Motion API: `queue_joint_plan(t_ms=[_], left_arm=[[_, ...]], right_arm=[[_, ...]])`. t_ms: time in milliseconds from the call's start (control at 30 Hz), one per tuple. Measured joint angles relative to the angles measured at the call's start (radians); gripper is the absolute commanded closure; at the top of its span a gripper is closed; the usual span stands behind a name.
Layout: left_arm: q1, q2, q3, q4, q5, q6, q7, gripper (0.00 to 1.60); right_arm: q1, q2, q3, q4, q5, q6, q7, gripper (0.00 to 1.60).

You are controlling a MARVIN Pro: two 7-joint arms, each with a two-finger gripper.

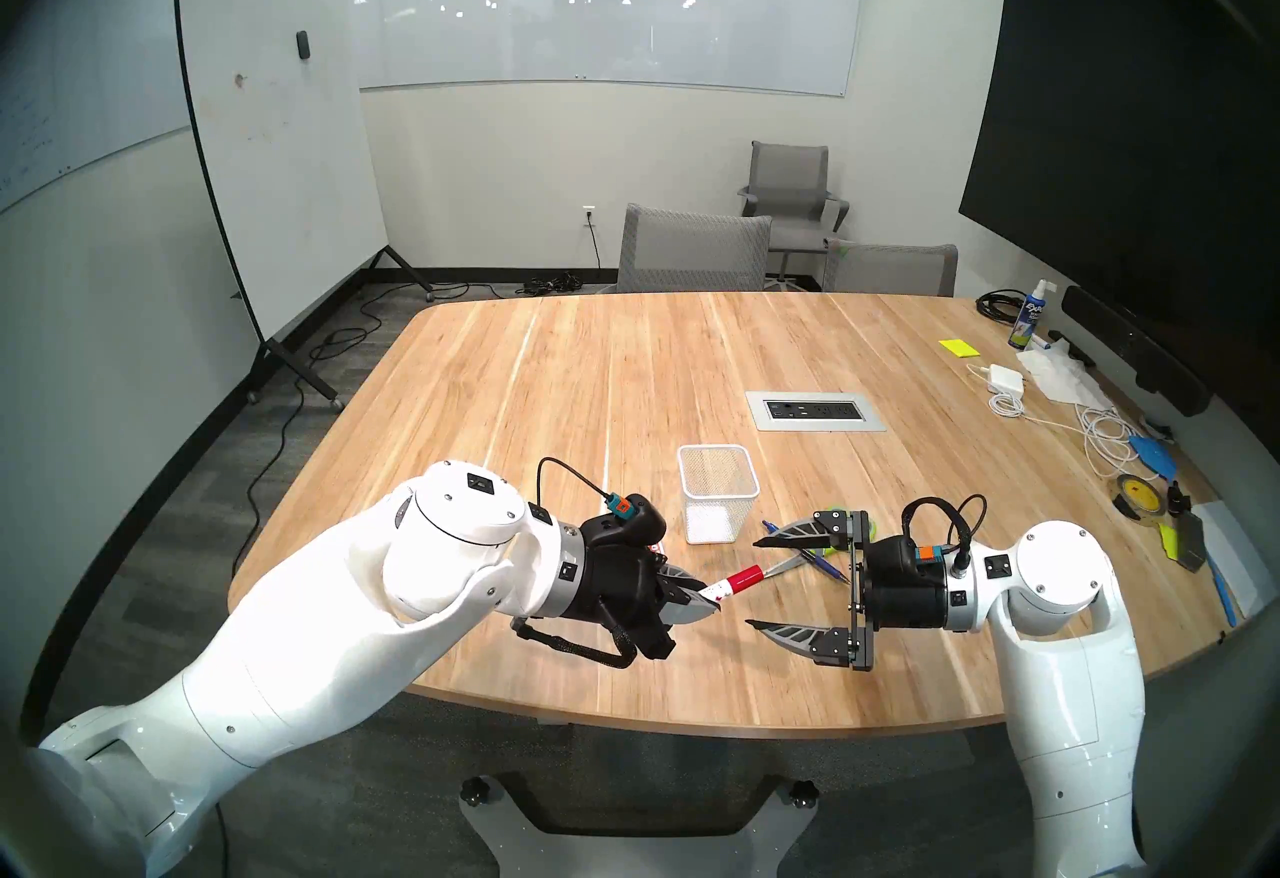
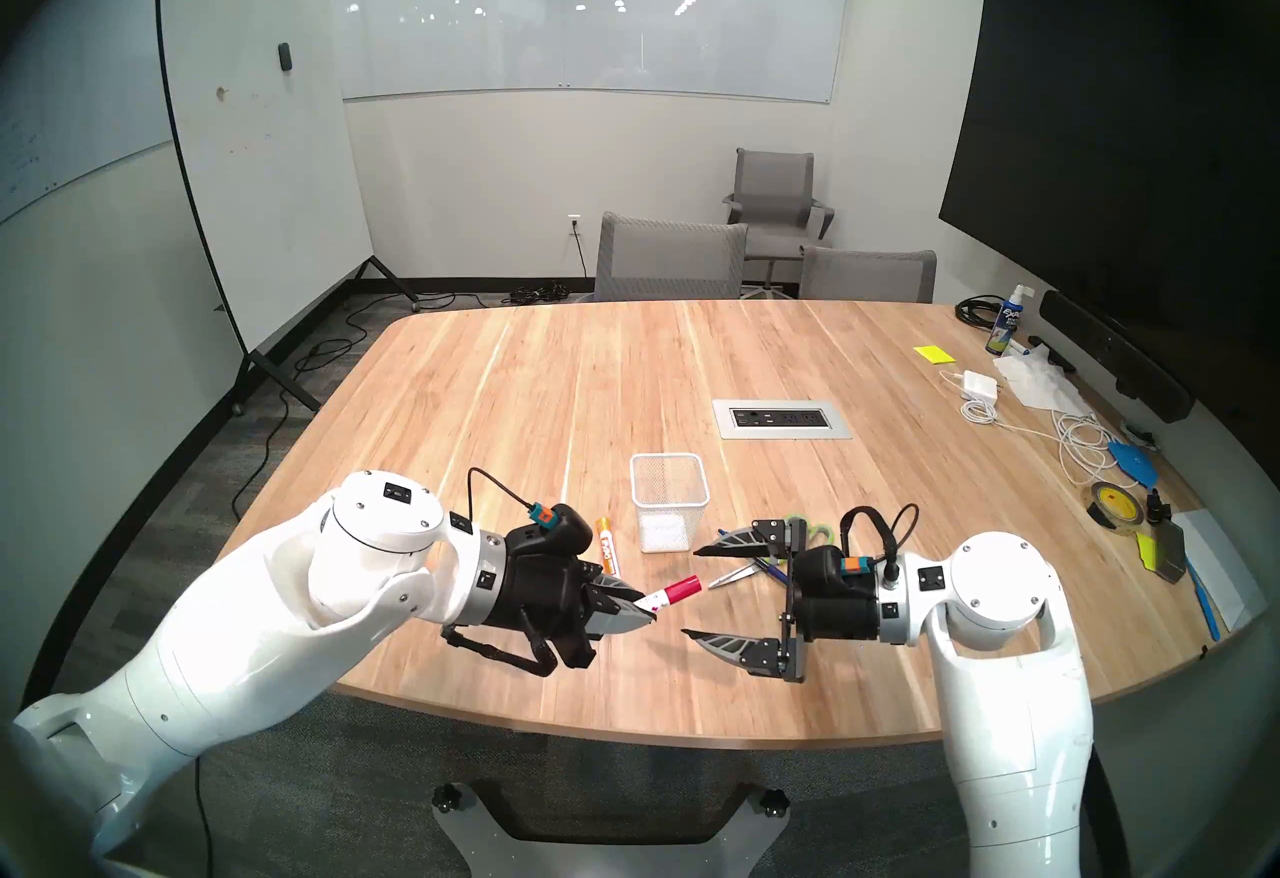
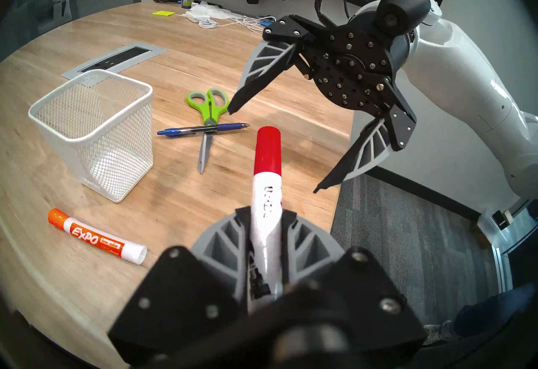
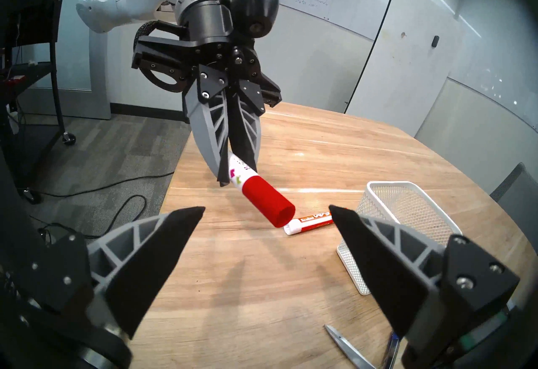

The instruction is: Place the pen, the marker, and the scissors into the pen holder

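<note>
the left tool (image 3: pixel 266 231) grips a red-capped marker (image 3: pixel 267 185) by its white barrel, cap pointing toward the right tool (image 4: pixel 266 214), whose jaws stand wide and empty. the marker looks light, stiff and smooth; hold mid-barrel. the mesh pen holder (image 1: pixel 718 502) stands empty on the surface (image 1: pixel 623 385), near the scissors (image 3: pixel 208 115) and pen (image 3: pixel 203 128).

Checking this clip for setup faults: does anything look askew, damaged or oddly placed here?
Nothing looks damaged or spilled. The pen lies crossed over the scissors beside the upright, empty pen holder. The left gripper holds the red-capped marker; clutter sits at the table's far edge.
</note>
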State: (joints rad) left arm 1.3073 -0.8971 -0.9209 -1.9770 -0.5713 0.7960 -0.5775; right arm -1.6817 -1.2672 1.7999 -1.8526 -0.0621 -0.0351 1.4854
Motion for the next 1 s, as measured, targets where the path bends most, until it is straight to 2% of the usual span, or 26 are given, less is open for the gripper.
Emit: queue_joint_plan(t_ms=[367,1000], left_arm=[[-0.046,-0.015,0.060,0.069,0.002,0.011,-0.040,1.60],[-0.097,-0.012,0.090,0.072,0.002,0.068,-0.085,1.60]], right_arm=[[-0.004,0.011,-0.035,-0.013,-0.085,-0.025,-0.002,0.00],[-0.025,0.012,-0.093,-0.041,-0.185,-0.050,-0.004,0.00]])
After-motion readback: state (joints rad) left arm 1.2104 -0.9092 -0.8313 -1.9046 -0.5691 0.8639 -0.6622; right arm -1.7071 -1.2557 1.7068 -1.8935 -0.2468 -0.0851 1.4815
